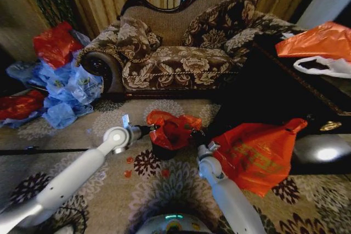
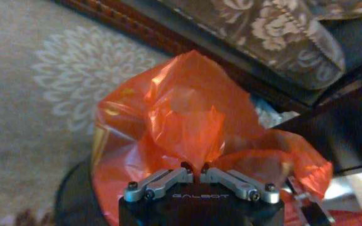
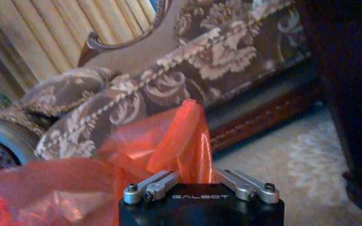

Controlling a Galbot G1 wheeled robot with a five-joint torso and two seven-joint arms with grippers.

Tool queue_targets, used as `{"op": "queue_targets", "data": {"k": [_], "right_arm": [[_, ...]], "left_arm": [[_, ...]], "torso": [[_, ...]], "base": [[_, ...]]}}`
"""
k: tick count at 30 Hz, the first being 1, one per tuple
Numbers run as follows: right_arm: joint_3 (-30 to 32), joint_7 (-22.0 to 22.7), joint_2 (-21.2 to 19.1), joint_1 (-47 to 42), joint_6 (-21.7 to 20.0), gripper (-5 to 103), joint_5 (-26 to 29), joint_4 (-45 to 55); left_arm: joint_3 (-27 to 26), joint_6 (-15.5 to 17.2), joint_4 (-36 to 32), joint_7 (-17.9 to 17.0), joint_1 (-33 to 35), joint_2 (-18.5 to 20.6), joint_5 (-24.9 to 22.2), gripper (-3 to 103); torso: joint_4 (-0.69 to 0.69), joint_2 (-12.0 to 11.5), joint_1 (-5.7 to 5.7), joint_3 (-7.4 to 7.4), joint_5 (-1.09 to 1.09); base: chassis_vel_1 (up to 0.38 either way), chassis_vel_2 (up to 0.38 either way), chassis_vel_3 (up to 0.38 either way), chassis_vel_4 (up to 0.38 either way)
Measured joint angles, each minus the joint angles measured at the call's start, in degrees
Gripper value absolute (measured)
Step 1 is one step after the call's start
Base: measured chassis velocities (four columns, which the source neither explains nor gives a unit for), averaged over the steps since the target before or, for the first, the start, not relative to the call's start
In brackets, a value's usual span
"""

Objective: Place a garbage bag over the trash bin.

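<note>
The garbage bag [image 1: 171,129] sits bunched over the trash bin [image 1: 163,150] on the patterned carpet [image 1: 82,119], before the sofa [image 1: 181,53]. It looks feather-light, limp and slippery, best held by pinched folds at its edge. The left gripper [image 2: 195,175] and right gripper [image 3: 197,181] each pinch such a fold, on opposite sides.

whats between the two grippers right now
The garbage bag, bunched over the trash bin, spans the gap in the head view; the left gripper and the right gripper each pinch an edge.
</note>
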Motion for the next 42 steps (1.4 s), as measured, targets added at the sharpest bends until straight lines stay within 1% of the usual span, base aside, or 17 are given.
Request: {"op": "queue_targets", "data": {"k": [1, 2, 4, 7, 10, 11, 12, 14, 21, 26, 27, 33, 36, 37, 39, 41, 42], "right_arm": [[0.1, -0.2, 0.0, -0.3, 0.1, 0, -0.1, -0.4], [0.2, -0.8, 0.0, -1.2, 0.6, 0, -0.4, -1.7], [0.2, -1.0, 0.1, -1.4, 0.8, 0, -0.6, -2.1], [-0.2, -1.1, 0.7, -2.5, 1.0, 0, -0.9, -3.3], [-0.4, -1.1, 0.9, -2.8, 1.0, 0, -0.9, -3.3], [-0.8, -0.9, 1.2, -3.2, 1.0, 0, -1.0, -2.9], [-0.8, -0.9, 1.2, -3.2, 1.0, 0, -1.0, -2.9], [-1.2, -0.4, 1.4, -3.9, 0.9, 0, -1.1, -2.3], [-2.3, -0.1, 1.5, -5.6, 0.2, 0, -1.4, -2.2], [-2.6, -0.6, 2.5, -5.0, 0.0, 0, -1.9, -6.0], [-2.5, -0.8, 3.0, -4.3, 0.0, 0, -2.2, -7.7], [-2.4, -1.3, 3.3, -2.7, 0.0, 0, -2.5, -11.1], [-2.2, -1.9, 3.6, -1.5, 0.2, 0, -2.7, -13.7], [-2.2, -1.9, 3.6, -1.5, 0.2, 0, -2.7, -13.7], [-2.0, -2.4, 4.2, -0.2, 0.5, 0, -2.8, -16.3], [-1.9, -2.6, 4.4, 0.2, 0.6, 0, -2.8, -17.1], [-1.8, -2.9, 4.9, 1.0, 1.0, 0, -2.8, -18.7]], "left_arm": [[-0.1, 0.0, 0.1, 0.2, 0.5, 0.5, 0.1, 0], [-0.9, 0.0, 0.0, 1.2, 2.3, 2.1, 0.3, 0], [-1.5, 0.1, -0.2, 1.5, 3.1, 2.7, 0.3, 0], [-5.0, 0.8, -3.3, 2.3, 7.7, 5.7, -0.3, 0], [-5.9, 0.8, -4.4, 2.4, 8.9, 6.5, -0.5, 0], [-7.8, 0.9, -6.7, 2.5, 11.6, 8.4, -0.8, 0], [-7.8, 0.9, -6.7, 2.5, 11.6, 8.4, -0.8, 0], [-9.1, 0.9, -8.9, 2.6, 14.4, 10.2, -0.9, 0], [-10.7, 1.2, -11.1, 2.6, 19.9, 11.2, 0.4, 0], [-10.2, 1.2, -10.2, 3.0, 22.1, 10.4, 2.9, 0], [-9.5, 1.2, -9.2, 3.5, 22.3, 9.5, 4.9, 0], [-7.5, 1.0, -6.1, 4.3, 20.1, 6.9, 7.6, 0], [-5.8, 0.3, -2.3, 5.6, 16.8, 4.2, 11.0, 0], [-5.8, 0.3, -2.3, 5.6, 16.8, 4.2, 11.0, 0], [-4.7, -0.4, 2.1, 7.1, 14.7, 1.6, 14.3, 0], [-4.5, -0.5, 3.5, 7.4, 14.3, 0.9, 14.9, 0], [-4.4, -0.6, 5.5, 7.6, 13.7, -0.5, 15.7, 0]], "torso": [[0.0, 0.0, 0.0, 0.0, 0.0], [0.01, 0.0, 0.0, 0.0, 0.0], [0.01, 0.0, 0.0, 0.0, 0.0], [0.02, 0.0, -0.01, 0.0, -0.01], [0.02, 0.0, -0.01, 0.0, -0.01], [0.01, 0.0, -0.01, 0.0, -0.01], [0.01, 0.0, -0.01, 0.0, -0.01], [0.02, 0.0, -0.01, 0.0, 0.0], [0.01, 0.0, -0.01, -0.01, -0.01], [0.01, 0.0, -0.01, -0.01, 0.0], [0.01, 0.0, -0.01, -0.01, -0.01], [0.01, 0.0, -0.01, -0.01, -0.01], [0.01, 0.0, -0.01, 0.0, -0.01], [0.01, 0.0, -0.01, 0.0, -0.01], [0.0, 0.0, -0.01, 0.0, 0.0], [0.01, 0.0, -0.01, 0.0, 0.0], [0.01, 0.0, 0.0, 0.0, -0.01]], "base": [[0.0, 0.0, 0.0, 0.0], [0.0, 0.0, 0.0, 0.0], [0.0, 0.0, 0.0, 0.0], [0.0, 0.0, 0.0, 0.0], [0.0, 0.0, 0.0, 0.0], [0.0, 0.0, 0.0, 0.0], [0.0, 0.0, 0.0, 0.0], [0.0, 0.0, 0.0, 0.0], [0.0, 0.0, 0.0, 0.0], [0.0, 0.0, 0.0, 0.0], [0.0, 0.0, 0.0, 0.0], [0.0, 0.0, 0.0, 0.0], [0.0, 0.0, 0.0, 0.0], [0.0, 0.0, 0.0, 0.0], [0.0, 0.0, 0.0, 0.0], [0.0, 0.0, 0.0, 0.0], [0.0, 0.0, 0.0, 0.0]]}}
